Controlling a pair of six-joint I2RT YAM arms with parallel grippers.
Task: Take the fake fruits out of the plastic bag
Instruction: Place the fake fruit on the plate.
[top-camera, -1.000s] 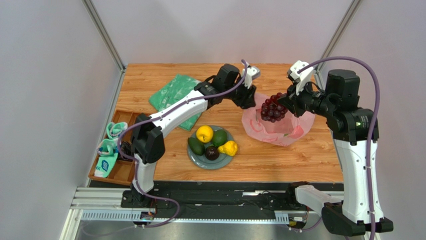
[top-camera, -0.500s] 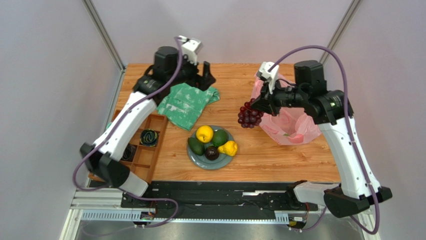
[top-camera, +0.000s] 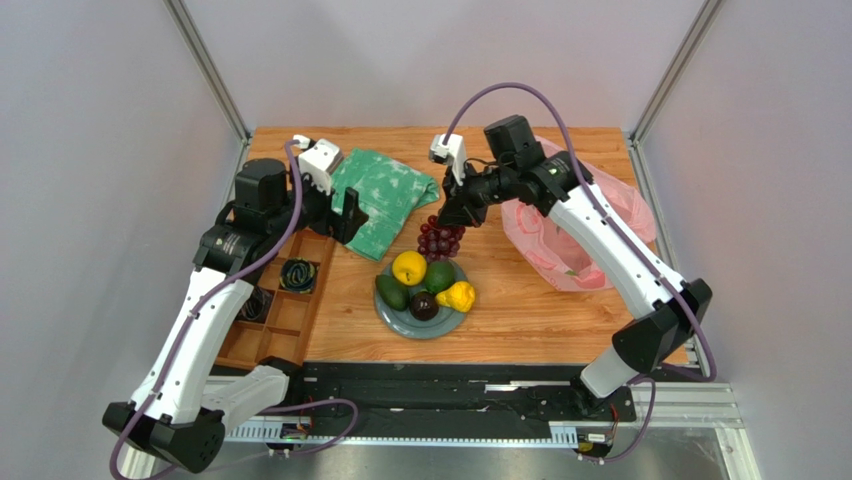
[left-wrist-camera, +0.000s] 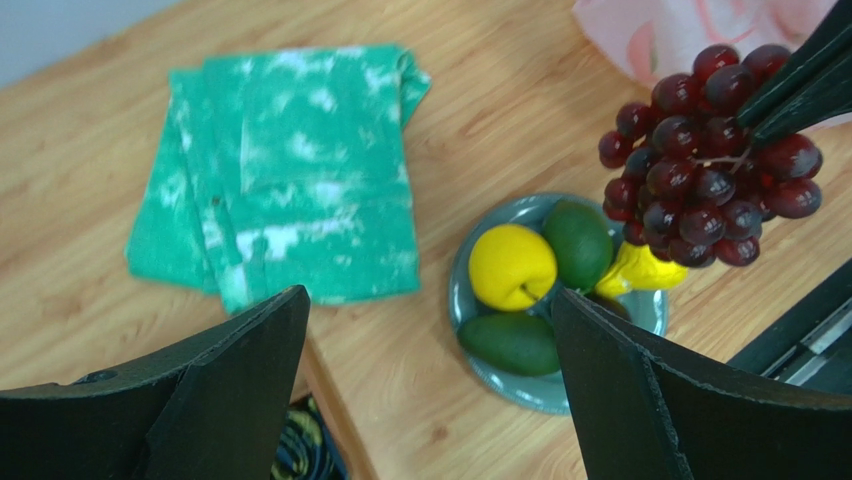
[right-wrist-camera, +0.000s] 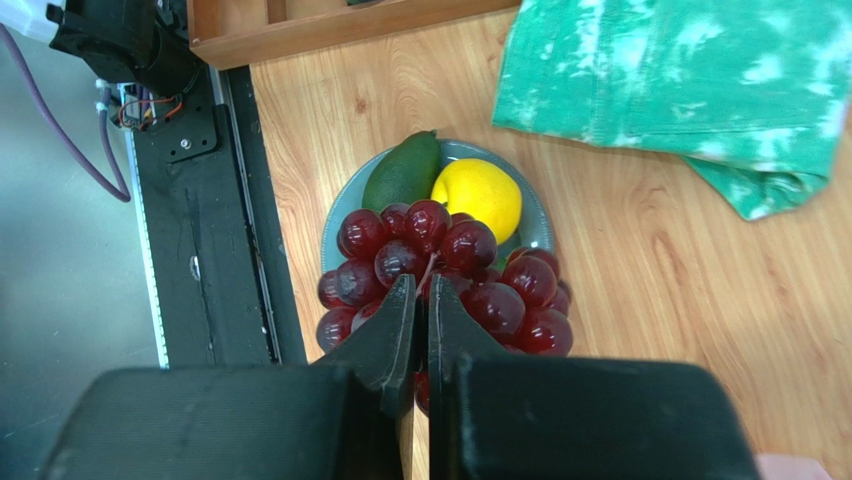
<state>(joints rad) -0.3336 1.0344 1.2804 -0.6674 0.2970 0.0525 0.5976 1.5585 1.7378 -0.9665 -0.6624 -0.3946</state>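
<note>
Grapes are the fruit in transit: the grape bunch hangs from the right gripper, whose fingers are pinched nearly together on the stem at the top, so the cluster dangles freely below. It is in the air just above the far edge of the plate, well apart from the plastic bag, which lies slumped and open on the right of the table. Holding it by the stem looks sensible, since the bunch can be lowered without crushing anything. The plate already holds a yellow apple, a green avocado, a darker avocado, a yellow lumpy fruit and a dark fruit, so room for the grapes is tight. Whether the bag has anything left inside cannot be told. The left gripper is spread wide and empty beside the green cloth, out of the way. A wooden tray holds a dark coiled item.
</note>
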